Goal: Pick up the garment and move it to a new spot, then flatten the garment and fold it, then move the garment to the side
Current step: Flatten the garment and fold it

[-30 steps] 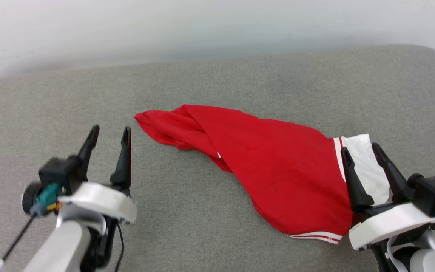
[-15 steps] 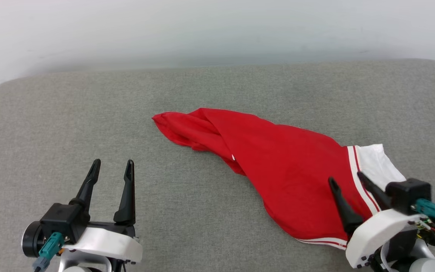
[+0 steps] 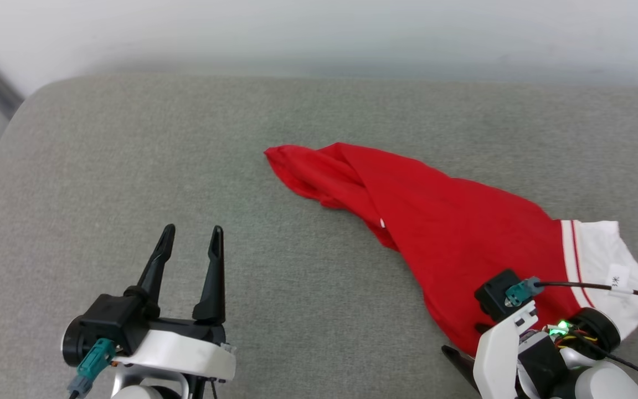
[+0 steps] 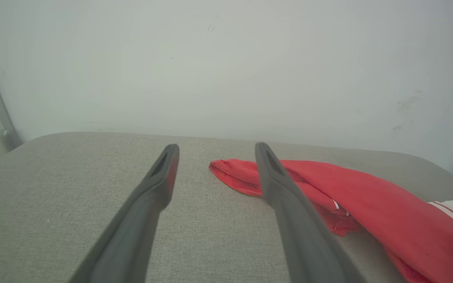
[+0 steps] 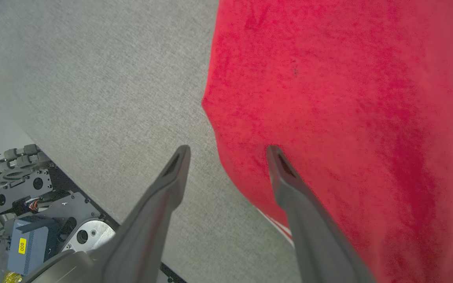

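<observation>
**Claws wide, shirt unclaimed on the cushion**

Right claw [image 5: 227,151] hangs with jaws spread and empty, straddling the near edge of the shirt [image 5: 348,98]. One finger is over red cloth and the other over grey cushion [image 5: 92,78]; you cannot tell whether either tip touches. Left claw [image 3: 193,230] is likewise spread and empty, well apart from the shirt, whose bunched narrow end lies ahead of it and to its right.

Expect light, limp cloth that will sag and trail from any single pinch, so plan on two holds. Take the striped hem [image 5: 275,222] just beside the right claw's finger, and the bunched end for the left. Too shallow a bite may slide off the fabric.

The shirt lies loose on the cushion, in no bin or basket. Its white sleeve [image 3: 601,249] spills out to the right claw's right.
</observation>
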Motion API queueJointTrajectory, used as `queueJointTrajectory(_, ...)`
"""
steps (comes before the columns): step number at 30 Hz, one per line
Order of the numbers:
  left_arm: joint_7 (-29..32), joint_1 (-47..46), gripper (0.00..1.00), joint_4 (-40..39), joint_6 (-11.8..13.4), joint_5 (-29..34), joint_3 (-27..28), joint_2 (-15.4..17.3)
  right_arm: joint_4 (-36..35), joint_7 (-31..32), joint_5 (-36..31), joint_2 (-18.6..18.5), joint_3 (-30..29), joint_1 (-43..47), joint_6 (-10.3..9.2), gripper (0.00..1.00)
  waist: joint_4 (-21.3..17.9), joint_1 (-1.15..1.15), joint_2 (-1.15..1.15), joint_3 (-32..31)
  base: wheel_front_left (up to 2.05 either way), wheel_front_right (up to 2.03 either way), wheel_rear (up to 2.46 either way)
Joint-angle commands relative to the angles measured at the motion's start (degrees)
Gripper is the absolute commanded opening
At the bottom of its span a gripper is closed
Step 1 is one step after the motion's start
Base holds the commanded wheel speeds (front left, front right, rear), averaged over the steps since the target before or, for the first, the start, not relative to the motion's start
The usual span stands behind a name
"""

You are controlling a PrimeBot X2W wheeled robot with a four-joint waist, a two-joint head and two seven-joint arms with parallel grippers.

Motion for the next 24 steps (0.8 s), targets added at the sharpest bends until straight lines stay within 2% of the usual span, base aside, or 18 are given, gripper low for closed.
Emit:
queueJointTrajectory(1,-0.1,-0.8,1.00,0.1,-0.3,0.5,0.1,-0.5,0.7,0.3,0.4,-0.6,0.2,-0.6,-0.02,1.00,1.3,0.00,0.00,1.3,0.00,0.00,0.00)
queueJointTrajectory(5,-0.1,-1.1,1.00,1.2,-1.9,1.0,0.8,-2.4,5.2,1.8,1.2,-1.7,1.7,-2.5,-0.02,1.00,2.7,0.00,0.00,2.8,0.00,0.00,0.00)
queueJointTrajectory(12,-0.1,-1.2,1.00,3.1,-4.4,2.2,2.7,-4.5,14.1,2.5,2.4,-1.1,4.0,-2.8,-0.04,1.00,3.1,0.00,0.00,4.0,0.00,0.00,0.00)
queueJointTrajectory(13,-0.1,-1.1,1.00,3.3,-4.7,2.4,3.0,-4.6,14.5,2.2,2.8,-0.7,4.4,-3.1,-0.04,0.40,2.9,0.00,0.00,4.0,0.00,0.00,0.00)
queueJointTrajectory(14,-0.1,-1.1,1.00,3.5,-5.0,2.4,3.2,-4.9,14.5,1.7,2.9,-0.5,4.8,-3.6,-0.04,0.09,2.7,0.00,0.00,4.0,0.00,0.00,0.00)
queueJointTrajectory(15,-0.1,-1.0,1.00,3.7,-5.2,2.6,3.5,-4.9,14.1,0.9,3.0,-0.2,5.1,-4.2,-0.04,0.00,2.3,0.00,0.00,3.9,0.00,0.00,0.00)
queueJointTrajectory(20,-0.1,-1.0,1.00,4.1,-6.2,3.5,4.3,-4.9,9.2,-6.7,1.8,0.5,5.8,-9.9,-0.02,0.00,0.2,0.00,0.00,3.5,0.00,0.00,0.00)
queueJointTrajectory(24,-0.1,-1.3,1.00,4.1,-6.5,4.0,4.6,-4.6,7.0,-13.6,0.7,2.3,3.9,-13.3,-0.02,0.00,-1.4,0.00,0.00,3.6,0.00,0.00,0.00)
